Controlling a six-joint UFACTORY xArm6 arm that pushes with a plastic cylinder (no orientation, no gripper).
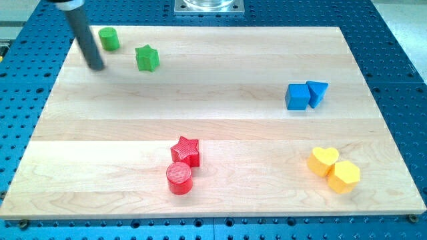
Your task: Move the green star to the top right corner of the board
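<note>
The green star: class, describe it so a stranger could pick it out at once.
Start at the wooden board and go to its top left area in the view. Two green blocks sit there, right of my tip. The green star is the pointed one, right of the round green cylinder.

The tool (pixel 80 27) is cut off by the view's top edge, so only its lower stretch shows, and its outline is slightly blurred; whether my tip (pixel 98 67) actually touches the desk (pixel 200 113) cannot be told. A metal plate (pixel 209 6) at the view's top is also cropped there. The blue cube (pixel 297 97) hides the near side of the blue triangular block (pixel 319 90), the red cylinder (pixel 179 177) covers the red star's (pixel 186 150) lower points, and the yellow hexagon (pixel 344 176) overlaps the yellow heart's (pixel 323 160) lower right edge. The blue perforated surface (pixel 400 40) runs out of every edge
</note>
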